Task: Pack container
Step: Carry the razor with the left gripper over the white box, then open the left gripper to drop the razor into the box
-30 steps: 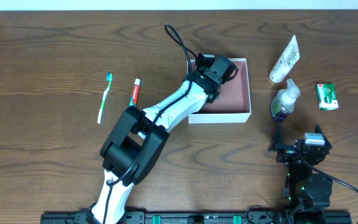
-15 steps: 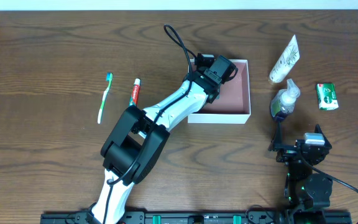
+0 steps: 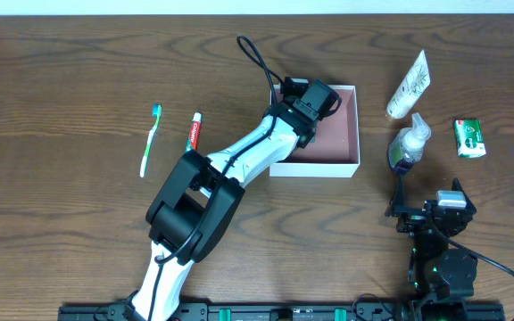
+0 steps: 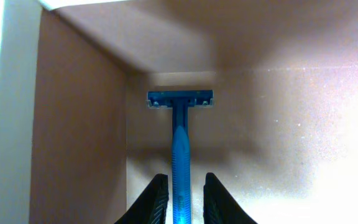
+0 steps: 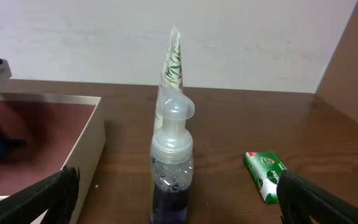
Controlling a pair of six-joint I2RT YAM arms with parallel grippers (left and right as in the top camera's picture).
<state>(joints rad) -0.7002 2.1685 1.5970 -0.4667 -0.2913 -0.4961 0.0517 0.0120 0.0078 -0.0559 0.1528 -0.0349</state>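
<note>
left gripper (image 4: 184, 180) barely parted astride razor (image 4: 179, 140), right gripper (image 5: 176, 183) spread wide

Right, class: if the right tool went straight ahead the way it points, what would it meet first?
Most likely the pump bottle, standing dead centre ahead of the open right tool; the white tube stands behind it, though depth is hard to judge.

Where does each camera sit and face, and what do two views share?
Overhead: above the table, looking down; both arms show, left gripper in the square white-walled, pink-floored container.
Left wrist: above the container, facing a corner; its fingers flank a blue plastic razor.
Right wrist: low, facing the wall past a clear pump bottle; right gripper fingertips frame it.
Shared: overhead and right wrist show the green packet.
</note>
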